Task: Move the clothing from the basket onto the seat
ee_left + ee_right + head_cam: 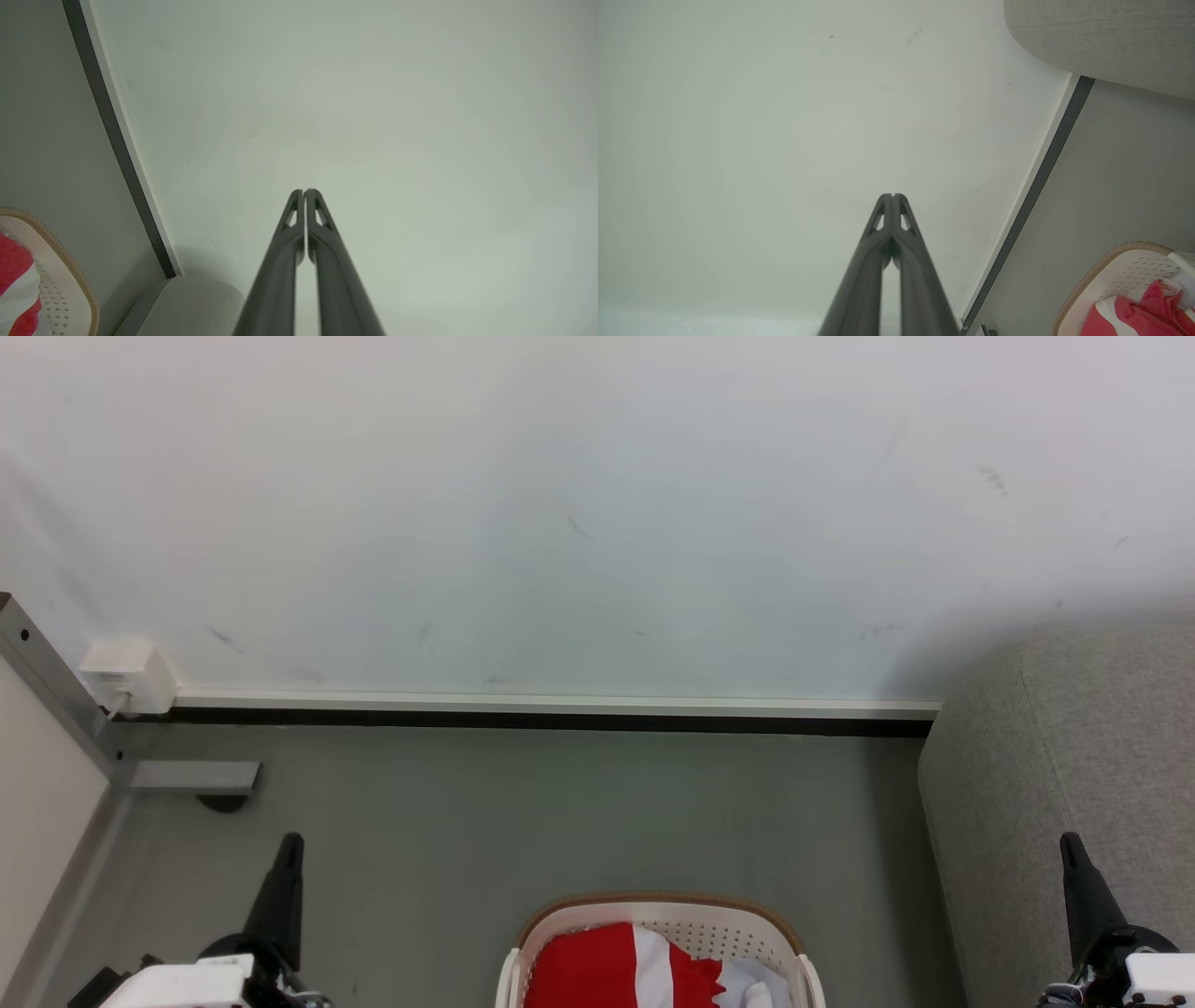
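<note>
Clothing [588, 971] lies in basket [695, 926] on grey floor [560, 803] by white wall [560, 523].

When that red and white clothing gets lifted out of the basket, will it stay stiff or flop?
Probably floppy: the clothing lies crumpled in the basket, so it should drape. Likely light, since it looks like thin fabric.

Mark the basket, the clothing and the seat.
basket [724, 933]: head view, on its perforated far wall.
clothing [583, 971]: head view, on the red fabric.
seat [1102, 747]: head view, on its grey upholstered end.
</note>
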Robot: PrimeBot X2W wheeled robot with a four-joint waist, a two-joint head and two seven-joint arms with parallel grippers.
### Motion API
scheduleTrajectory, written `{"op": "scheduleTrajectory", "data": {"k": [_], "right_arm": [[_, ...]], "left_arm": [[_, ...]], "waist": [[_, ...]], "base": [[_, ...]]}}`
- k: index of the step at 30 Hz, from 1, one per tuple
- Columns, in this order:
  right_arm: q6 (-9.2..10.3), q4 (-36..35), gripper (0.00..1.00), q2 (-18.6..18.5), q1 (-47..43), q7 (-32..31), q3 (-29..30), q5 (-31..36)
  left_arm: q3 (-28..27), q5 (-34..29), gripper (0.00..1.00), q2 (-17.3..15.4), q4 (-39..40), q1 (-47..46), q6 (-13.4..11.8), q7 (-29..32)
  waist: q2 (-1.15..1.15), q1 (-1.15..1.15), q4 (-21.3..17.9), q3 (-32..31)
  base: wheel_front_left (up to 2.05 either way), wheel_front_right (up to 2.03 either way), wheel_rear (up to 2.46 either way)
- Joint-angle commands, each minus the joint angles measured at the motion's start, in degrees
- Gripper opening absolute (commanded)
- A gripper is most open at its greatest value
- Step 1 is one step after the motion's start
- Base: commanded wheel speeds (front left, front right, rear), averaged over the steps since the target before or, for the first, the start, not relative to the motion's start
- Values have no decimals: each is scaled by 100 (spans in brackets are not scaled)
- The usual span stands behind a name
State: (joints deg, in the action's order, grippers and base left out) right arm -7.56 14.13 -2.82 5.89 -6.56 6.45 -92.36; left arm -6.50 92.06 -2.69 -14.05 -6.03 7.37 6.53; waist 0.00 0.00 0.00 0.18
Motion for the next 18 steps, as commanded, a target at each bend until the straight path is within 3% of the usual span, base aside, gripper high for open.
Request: {"op": "scheduleTrajectory", "data": {"k": [1, 18], "right_arm": [[15, -25, 0, -12, 77, -10, 18, -12], [15, -25, 0, -12, 78, -10, 18, -12]], "left_arm": [[-12, 68, 0, -39, 17, -41, 25, 18], [-12, 68, 0, -39, 17, -42, 25, 18]], "waist": [[0, 0, 0, 0], [0, 0, 0, 0]], "base": [[0, 0, 0], [0, 0, 0]]}}
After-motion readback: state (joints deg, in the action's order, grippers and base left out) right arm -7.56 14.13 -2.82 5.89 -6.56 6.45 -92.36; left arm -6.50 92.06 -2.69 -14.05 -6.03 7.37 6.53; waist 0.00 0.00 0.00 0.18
